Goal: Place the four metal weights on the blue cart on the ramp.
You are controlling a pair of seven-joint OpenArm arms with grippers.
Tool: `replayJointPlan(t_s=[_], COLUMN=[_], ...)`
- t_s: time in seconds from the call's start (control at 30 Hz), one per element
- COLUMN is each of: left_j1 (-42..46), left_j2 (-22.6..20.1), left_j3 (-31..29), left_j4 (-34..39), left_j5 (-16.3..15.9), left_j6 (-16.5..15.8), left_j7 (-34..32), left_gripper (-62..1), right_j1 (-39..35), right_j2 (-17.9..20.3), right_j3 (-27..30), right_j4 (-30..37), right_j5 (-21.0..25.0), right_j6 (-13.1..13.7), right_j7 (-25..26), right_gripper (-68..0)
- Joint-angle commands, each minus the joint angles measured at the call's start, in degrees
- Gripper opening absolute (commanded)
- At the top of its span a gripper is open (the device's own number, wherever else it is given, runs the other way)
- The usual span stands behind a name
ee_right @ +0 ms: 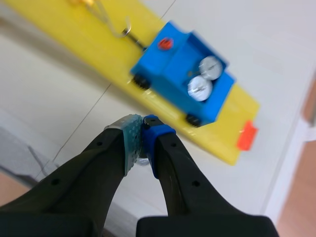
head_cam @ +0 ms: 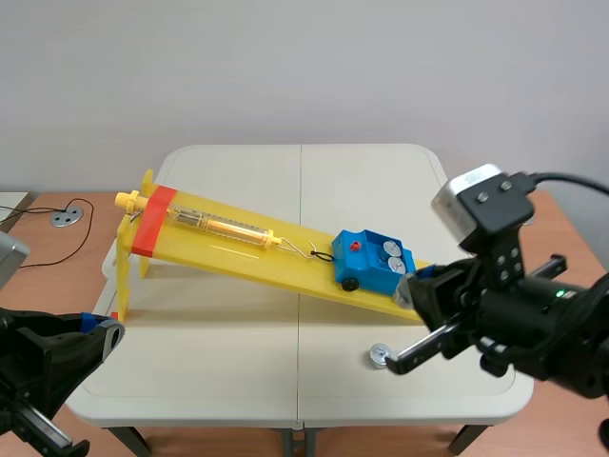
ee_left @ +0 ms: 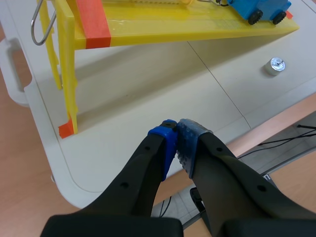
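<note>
- Metal weights (head_cam: 385, 251): two silver discs lie side by side in the open tray of the blue cart (head_cam: 366, 265), at its downhill end.
- Blue cart: stands on black wheels near the low end of the yellow ramp (head_cam: 238, 249). A wire hook (ee_right: 126, 30) links it to the spring scale (head_cam: 224, 226), which lies along the ramp's upper half.
- Loose weight (head_cam: 379, 355): a third disc sits on the white surface (head_cam: 238, 352), near the ramp's low end but apart from it.
- Right claw (ee_right: 143, 123): hovers just beside the cart's downhill end, at the ramp's low edge. Its fingers are pressed together with nothing between them. In the right wrist view the loose weight is mostly hidden behind the pads.
- Left claw (ee_left: 177, 131): hangs over the near left edge of the surface, well apart from the cart. Its pads are pressed together with nothing between them.
</note>
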Motion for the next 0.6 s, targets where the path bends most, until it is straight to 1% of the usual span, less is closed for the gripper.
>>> replayJointPlan(t_s=[0.0,0.03,0.1,0.27,0.4,0.57], left_j1=[-1.14,-1.14,-1.14,-1.14,-1.14,-1.14], left_j2=[-0.22,-0.22,-0.22,-0.22,-0.22,-0.22], left_j3=[-0.57,-0.57,-0.57,-0.57,-0.57,-0.57], left_j4=[4.15,4.15,4.15,4.15,4.15,4.15], left_j5=[-2.91,-2.91,-2.91,-2.91,-2.91,-2.91], left_j6=[-1.68,-1.68,-1.68,-1.7,-1.7,-1.7], left_j7=[-4.87,-4.87,-4.87,-4.87,-4.87,-4.87], left_gripper=[-58.0,-58.0,-58.0,-58.0,-58.0,-58.0], right_j1=[4.09,4.7,6.19,11.67,15.78,20.5], right_j2=[1.53,1.38,0.63,-1.33,-3.17,-4.55], right_j3=[2.64,3.32,4.44,4.72,4.33,2.62], right_j4=[4.07,4.04,3.65,0.63,-3.78,-8.76], right_j5=[3.54,3.52,3.34,3.28,3.28,2.73], right_j6=[-1.18,-1.88,-4.33,-4.55,-4.55,-4.61], right_j7=[5.7,5.57,4.83,3.65,3.17,2.99], right_gripper=[-66.9,-66.9,-66.9,-66.9,-66.9,-66.9])
